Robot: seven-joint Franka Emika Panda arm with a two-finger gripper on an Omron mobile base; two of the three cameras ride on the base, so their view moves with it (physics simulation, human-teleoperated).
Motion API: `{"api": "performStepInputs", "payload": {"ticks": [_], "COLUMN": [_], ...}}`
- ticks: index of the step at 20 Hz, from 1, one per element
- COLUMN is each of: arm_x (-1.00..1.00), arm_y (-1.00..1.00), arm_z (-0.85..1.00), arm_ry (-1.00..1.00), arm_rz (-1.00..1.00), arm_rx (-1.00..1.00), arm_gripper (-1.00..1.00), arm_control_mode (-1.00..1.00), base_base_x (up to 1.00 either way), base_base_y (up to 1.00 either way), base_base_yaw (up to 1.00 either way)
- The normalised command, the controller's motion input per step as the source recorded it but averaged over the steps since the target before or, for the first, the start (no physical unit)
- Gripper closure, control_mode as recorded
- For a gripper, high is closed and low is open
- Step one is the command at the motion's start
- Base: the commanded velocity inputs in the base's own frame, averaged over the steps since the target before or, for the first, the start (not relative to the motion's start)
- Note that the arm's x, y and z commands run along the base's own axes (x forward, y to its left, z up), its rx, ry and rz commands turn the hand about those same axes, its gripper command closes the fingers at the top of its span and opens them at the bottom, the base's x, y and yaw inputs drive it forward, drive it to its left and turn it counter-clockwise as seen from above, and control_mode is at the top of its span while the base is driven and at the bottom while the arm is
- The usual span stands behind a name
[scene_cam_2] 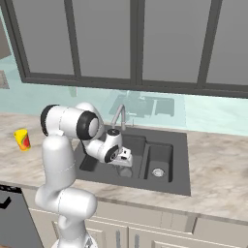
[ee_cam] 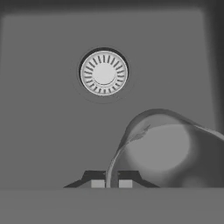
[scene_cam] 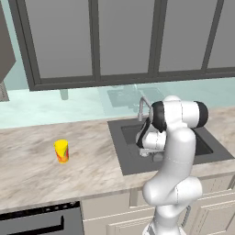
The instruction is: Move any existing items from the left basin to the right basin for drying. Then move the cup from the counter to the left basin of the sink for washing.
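Dark grey cylinder in left basin, hollow, mouth toward camera, leaning up-right from gripper. Jaws clenched on near rim wall, one fingertip either side of thin edge. Matte surface, nearly basin's colour. Silver slotted drain beyond, apart. Right basin next door; lift likely needed over divider. Yellow cup on marbled counter.

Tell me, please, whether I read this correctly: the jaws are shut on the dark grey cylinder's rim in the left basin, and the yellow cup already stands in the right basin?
Not quite: the yellow cup stands on the counter, as the left base view shows. The rest holds: the jaws are shut on the dark grey cylinder's rim in the left basin.
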Motion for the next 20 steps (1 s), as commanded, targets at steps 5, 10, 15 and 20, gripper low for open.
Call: {"api": "performStepInputs", "payload": {"ticks": [5,10,15,20], "arm_x": [-0.01,-0.19,-0.11,-0.07], "arm_y": [0.0,-0.06,-0.11,-0.2], "arm_z": [0.0,0.27,0.36,0.4], "arm_ry": [0.0,-0.07,-0.04,-0.03], "arm_rz": [0.0,0.0,0.0,0.0], "arm_rx": [0.0,0.0,0.0,0.0], "arm_gripper": [1.0,1.0,1.0,1.0], "arm_control_mode": [-1.0,-1.0,-1.0,-1.0], "base_base_x": [0.0,0.0,0.0,0.0], "base_base_y": [0.0,0.0,0.0,0.0], "base_base_yaw": [0.0,0.0,0.0,0.0]}}
